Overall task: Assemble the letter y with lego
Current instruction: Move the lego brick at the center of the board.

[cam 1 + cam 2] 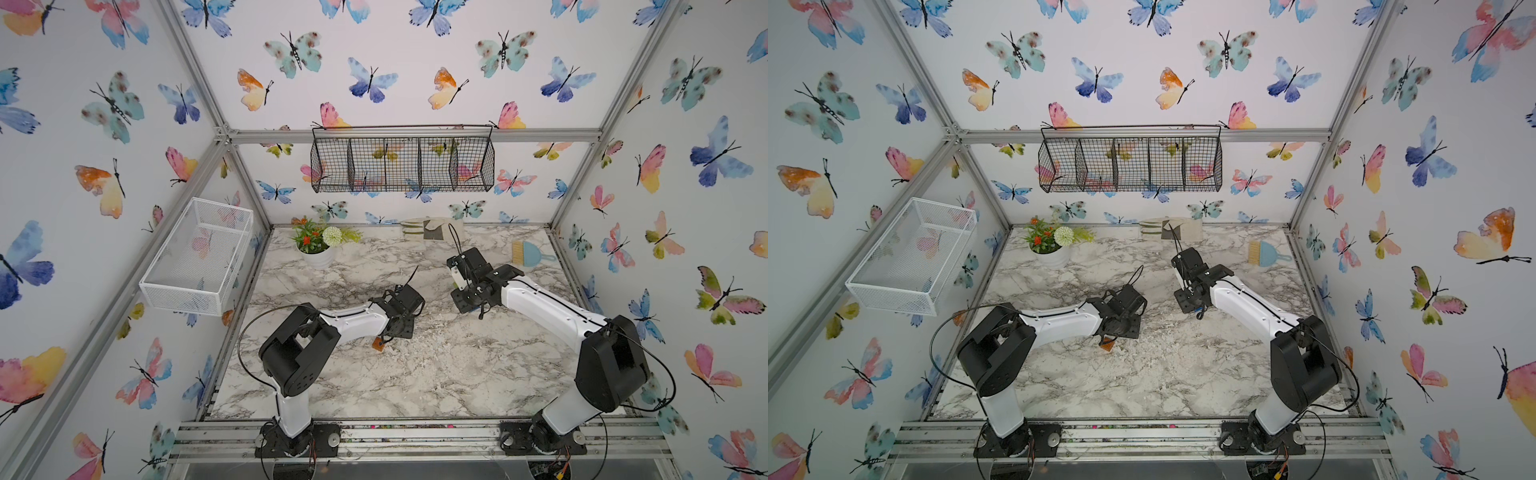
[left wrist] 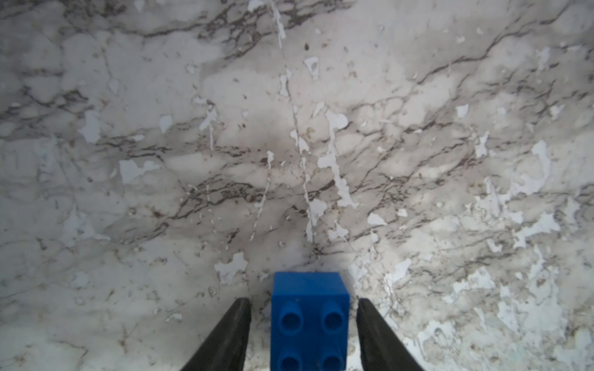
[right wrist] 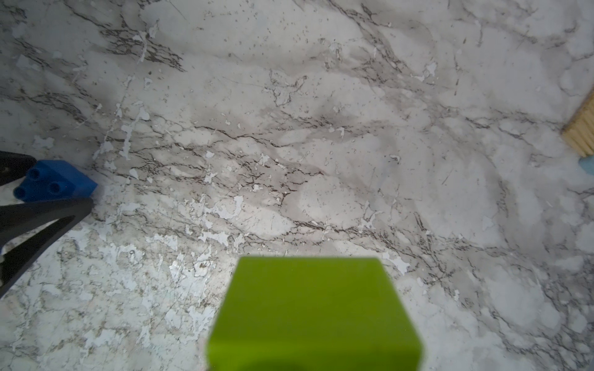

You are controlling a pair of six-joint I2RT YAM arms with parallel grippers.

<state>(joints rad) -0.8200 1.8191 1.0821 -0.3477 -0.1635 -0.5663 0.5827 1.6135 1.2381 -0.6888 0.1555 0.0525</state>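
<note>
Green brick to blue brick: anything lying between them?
Nothing. Right wrist view shows only bare table between green brick and blue brick.

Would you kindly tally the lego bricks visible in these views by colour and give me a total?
blue brick: 2
green brick: 1
orange brick: 1
Total in view: 4

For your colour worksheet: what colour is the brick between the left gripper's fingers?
Dark blue; the brick shows best in the left wrist view.
</note>
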